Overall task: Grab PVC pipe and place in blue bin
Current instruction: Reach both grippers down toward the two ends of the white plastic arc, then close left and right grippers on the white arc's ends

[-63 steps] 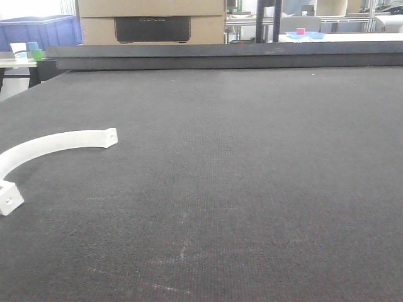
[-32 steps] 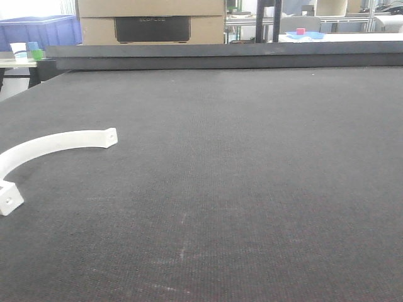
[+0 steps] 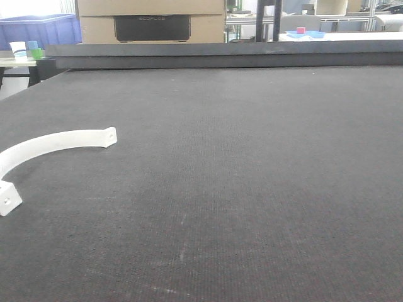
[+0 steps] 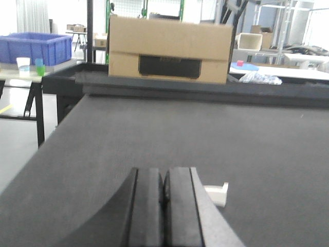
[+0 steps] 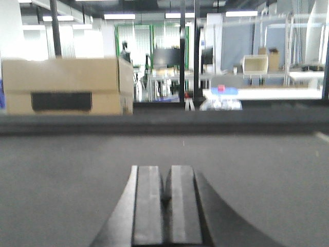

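pvc pipe (image 3: 50,141) barely shifted, end just beside closed left end effector (image 4: 163,177), right end effector (image 5: 165,177) closed

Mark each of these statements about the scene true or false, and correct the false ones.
1. The PVC pipe lies flat on the dark table mat, with no gripper touching it. True.
2. The left gripper has its jaws spread wide. False: the jaws are pressed together with nothing between them.
3. The pipe sits inside the blue bin. False: the bin stands off the table at the far left, and the pipe is on the mat.
4. A cardboard box stands beyond the table's far edge. True.
5. The right gripper holds the pipe. False: its jaws are shut on nothing.
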Tool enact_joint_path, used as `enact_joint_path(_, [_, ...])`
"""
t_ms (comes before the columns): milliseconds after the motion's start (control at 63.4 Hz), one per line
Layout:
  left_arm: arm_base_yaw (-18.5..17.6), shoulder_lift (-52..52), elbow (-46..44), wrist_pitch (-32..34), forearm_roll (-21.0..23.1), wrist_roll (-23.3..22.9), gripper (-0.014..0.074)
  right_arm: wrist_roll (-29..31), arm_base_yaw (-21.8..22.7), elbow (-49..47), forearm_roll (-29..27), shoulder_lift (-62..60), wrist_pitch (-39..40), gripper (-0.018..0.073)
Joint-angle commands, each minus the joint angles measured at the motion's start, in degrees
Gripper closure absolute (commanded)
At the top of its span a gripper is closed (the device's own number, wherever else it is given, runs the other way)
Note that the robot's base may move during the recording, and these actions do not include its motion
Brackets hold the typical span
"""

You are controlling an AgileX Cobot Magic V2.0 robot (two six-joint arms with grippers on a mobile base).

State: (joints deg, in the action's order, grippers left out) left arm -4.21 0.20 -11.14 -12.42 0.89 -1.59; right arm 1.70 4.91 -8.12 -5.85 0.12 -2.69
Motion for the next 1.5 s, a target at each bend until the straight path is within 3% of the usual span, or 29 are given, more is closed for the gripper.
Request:
enact_joint_path(0, [0.1, 0.7, -8.1, -8.9, -0.3, -0.3, 0.0707, 0.1, 0.1, -7.8, 0.0, -0.1, -3.9, 0.0728])
enact_joint_path(95, [0.1, 4.1, -16.1, -17.7, -0.9, 0.1, 0.0707, 0.1, 0.1, -15.9, 0.0, 1.1, -13.8, 0.0728])
enact_joint_path(221, [0.1, 11.5, -24.7, -24.3, -1.3, 0.1, 0.0707, 0.1, 0.1, -26.1, 0.0, 6.9, -28.0, 0.0728])
enact_joint_path(331, [0.1, 20.0, -30.0, -27.4, -0.4, 0.1, 0.0707, 0.1, 0.1, -31.4, -0.2, 13.9, -32.9, 0.0728])
enact_joint_path(521, [0.1, 37.2, -38.6, -38.2, 3.4, 0.1, 0.0707, 0.1, 0.1, -39.4, -0.3, 30.7, -43.4, 0.0728])
enact_joint_path(694, [0.1, 48.4, -43.4, -39.0, 3.5, 0.1, 0.0707, 0.1, 0.1, -44.2, -0.3, 46.6, -53.5, 0.0728])
enact_joint_path(994, [0.1, 61.2, -44.1, -36.3, 3.5, 0.1, 0.0707, 0.1, 0.1, -45.4, -1.2, 65.6, -54.4, 0.0728])
enact_joint_path(1184, [0.1, 67.5, -46.1, -43.9, 3.5, 0.1, 0.0707, -0.3, 0.1, -48.6, -0.7, 76.5, -56.9, 0.0720])
enact_joint_path(1483, [0.1, 69.1, -46.1, -44.5, 3.7, 0.1, 0.0707, -5.9, 0.1, -54.9, 2.8, 88.1, -55.0, 0.0686])
